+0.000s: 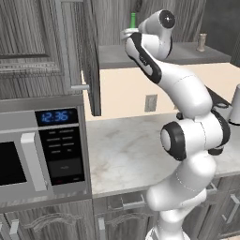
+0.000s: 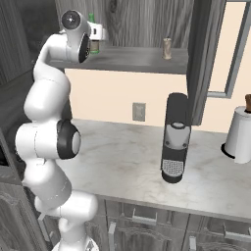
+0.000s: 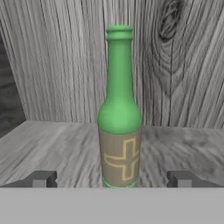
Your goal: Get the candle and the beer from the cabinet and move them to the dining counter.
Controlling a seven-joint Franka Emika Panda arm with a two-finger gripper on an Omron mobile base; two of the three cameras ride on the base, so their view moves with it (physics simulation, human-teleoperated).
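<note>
Dark grey wood grain forms the back wall of the cabinet (image 3: 52,65), and on its grey shelf (image 2: 132,59) the beer (image 3: 119,113) is seen standing upright, directly ahead of the gripper (image 3: 113,179). The jaws are spread wide, one fingertip to each side of the bottle's base, and nothing is held yet; whether the pads touch the glass cannot be told.

Further along the same shelf, well apart from the bottle, the candle (image 2: 167,48) is left standing. Both task items are therefore judged to be still inside the cabinet, and the dining counter has not been reached.

A risk is judged here: if the jaws are closed before the label band is well between them, the slim bottle could be nudged backward or tipped against the rear wall. A low grip on a tall bottle could also let it swing when lifted out past the open door (image 1: 91,70).

Below, on the counter (image 2: 127,162), a coffee machine (image 2: 175,139) and a paper-towel roll (image 2: 239,135) are found.
</note>
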